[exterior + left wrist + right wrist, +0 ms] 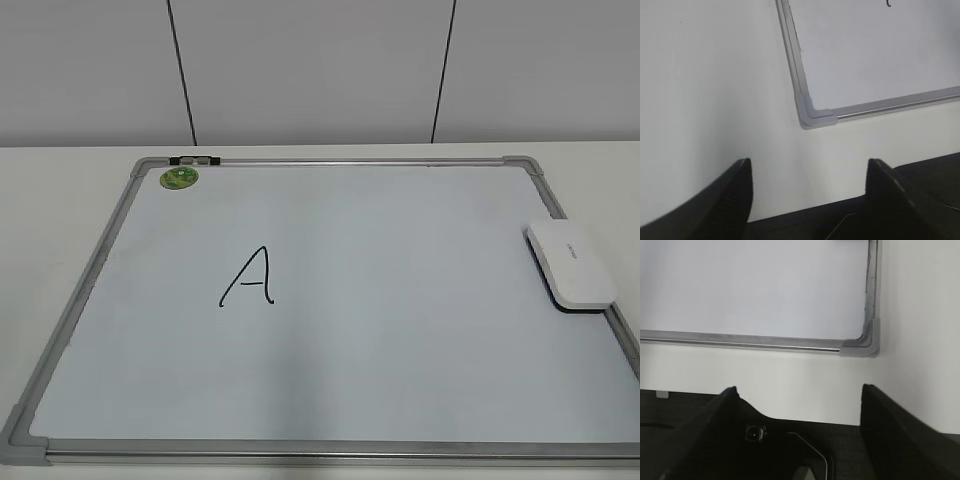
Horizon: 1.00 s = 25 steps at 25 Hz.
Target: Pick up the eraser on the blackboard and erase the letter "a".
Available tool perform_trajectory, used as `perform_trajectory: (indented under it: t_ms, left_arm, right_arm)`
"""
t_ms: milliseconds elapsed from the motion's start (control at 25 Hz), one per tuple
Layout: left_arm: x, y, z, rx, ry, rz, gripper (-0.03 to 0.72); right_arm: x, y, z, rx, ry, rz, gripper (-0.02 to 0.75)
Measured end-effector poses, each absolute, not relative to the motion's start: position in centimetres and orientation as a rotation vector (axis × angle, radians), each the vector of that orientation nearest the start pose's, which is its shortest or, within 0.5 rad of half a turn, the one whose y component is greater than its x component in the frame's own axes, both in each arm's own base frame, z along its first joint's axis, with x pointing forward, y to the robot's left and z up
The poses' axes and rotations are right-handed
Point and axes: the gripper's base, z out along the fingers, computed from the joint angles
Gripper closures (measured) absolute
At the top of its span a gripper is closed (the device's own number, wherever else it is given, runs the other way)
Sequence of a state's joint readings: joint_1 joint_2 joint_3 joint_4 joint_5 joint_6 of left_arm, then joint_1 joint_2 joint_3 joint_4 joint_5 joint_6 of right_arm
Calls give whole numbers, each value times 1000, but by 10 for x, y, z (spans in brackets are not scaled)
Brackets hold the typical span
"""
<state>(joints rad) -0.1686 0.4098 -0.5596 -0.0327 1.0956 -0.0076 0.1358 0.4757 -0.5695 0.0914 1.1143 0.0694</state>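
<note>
The white eraser (pixel 570 265) lies on the right edge of the blackboard (pixel 400 330), a white board with a silver-grey frame. A large capital "A" (pixel 250 278) is written left of centre. No small lowercase "a" shows on the board. Neither gripper shows in the exterior view. My left gripper (pixel 809 167) is open and empty above the table, short of the blackboard's near left corner (pixel 812 114). My right gripper (pixel 799 392) is open and empty, short of the near right corner (pixel 867 342). The eraser is out of the left wrist view, and only its near edge shows at the top of the right one.
A small green round magnet (pixel 179 178) sits at the board's far left corner, with a dark clip (pixel 194 160) on the frame beside it. The board lies on a white table (pixel 60 190). A grey panelled wall stands behind.
</note>
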Motion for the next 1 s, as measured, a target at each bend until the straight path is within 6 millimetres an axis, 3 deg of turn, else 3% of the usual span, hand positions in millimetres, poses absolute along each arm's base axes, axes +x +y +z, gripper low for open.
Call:
perform_trajectory:
  t_ms: [200,360,1000]
  left_arm:
    - [38,-2,283,124,2344,-54,174]
    - [36,4,276,71,2339,14,174]
    - [37,6,274,64,2340,28,174]
  right_arm:
    - [37,7,266,-79,2428,118,183]
    - [27,5,266,-90,2359,109,183]
    - [24,4,267,-112,2338,98,183]
